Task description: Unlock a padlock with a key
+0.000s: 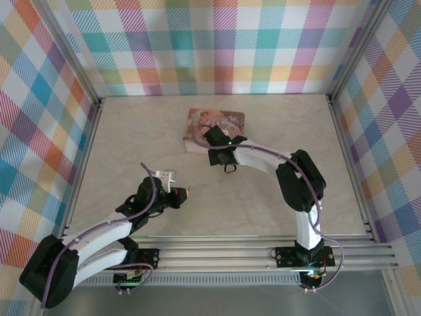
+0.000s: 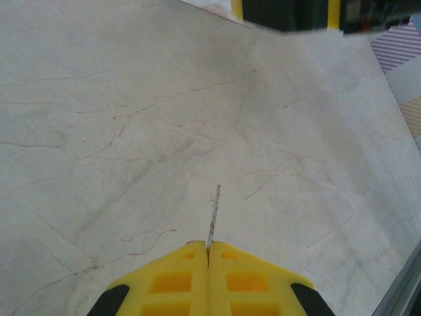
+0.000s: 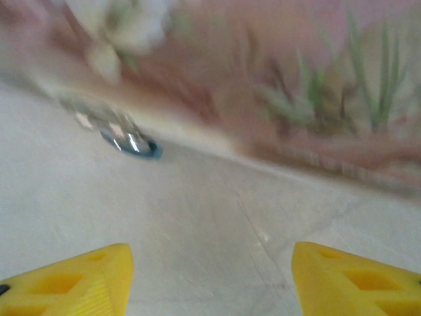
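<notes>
**A:** Where's the key [image 2: 214, 214]?

**B:** Pinched in the closed left end effector [image 2: 208, 255], lower middle of frame. Its blade points straight up-frame over the counter [image 2: 99, 131].

**A:** And the padlock?

**B:** Can't confirm. A blurred shiny thing [image 3: 125, 137] lies upper left of the wide-open right end effector [image 3: 210, 266], beside the tin [image 3: 296, 79]. The right arm is nearer.

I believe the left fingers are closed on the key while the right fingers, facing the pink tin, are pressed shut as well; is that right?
Not quite. The right fingers stand apart with bare table between them, as the right wrist view shows. The rest holds: the left fingers are closed on the key, and the right ones face the pink tin.
</notes>
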Tool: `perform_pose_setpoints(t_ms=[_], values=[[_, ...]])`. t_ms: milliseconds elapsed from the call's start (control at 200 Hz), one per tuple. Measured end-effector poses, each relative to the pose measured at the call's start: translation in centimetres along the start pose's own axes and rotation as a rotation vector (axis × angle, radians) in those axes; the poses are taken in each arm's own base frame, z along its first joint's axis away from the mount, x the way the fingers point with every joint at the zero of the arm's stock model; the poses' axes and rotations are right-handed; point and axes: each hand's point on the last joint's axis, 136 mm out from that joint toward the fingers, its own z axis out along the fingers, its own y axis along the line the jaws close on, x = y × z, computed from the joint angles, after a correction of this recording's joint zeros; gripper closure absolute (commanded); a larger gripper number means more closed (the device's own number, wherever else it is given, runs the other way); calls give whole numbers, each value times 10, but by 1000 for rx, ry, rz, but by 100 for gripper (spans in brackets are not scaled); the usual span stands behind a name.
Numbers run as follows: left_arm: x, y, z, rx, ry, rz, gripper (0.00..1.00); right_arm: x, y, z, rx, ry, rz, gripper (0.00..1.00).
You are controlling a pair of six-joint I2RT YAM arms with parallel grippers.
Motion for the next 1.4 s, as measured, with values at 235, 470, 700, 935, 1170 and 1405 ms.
perform_pose_setpoints(t_ms=[235,470,700,935,1170,1405], values=[[-4,1,-1,-26,15,-28,100,-40,24,14,0,-60,98,35],[-13,-1,-1,-26,-3,-41,100,-39,26,42,59,-41,144,38],[-14,1,-2,-25,-3,-50,100,-34,22,52,92,-40,169,43],[-12,3,-1,-27,12,-59,100,-39,22,56,102,-61,189,52],[-11,6,-1,-28,19,-67,100,-45,27,63,92,-87,201,55],[-11,6,-1,-28,18,-69,100,-44,29,70,93,-86,182,56]])
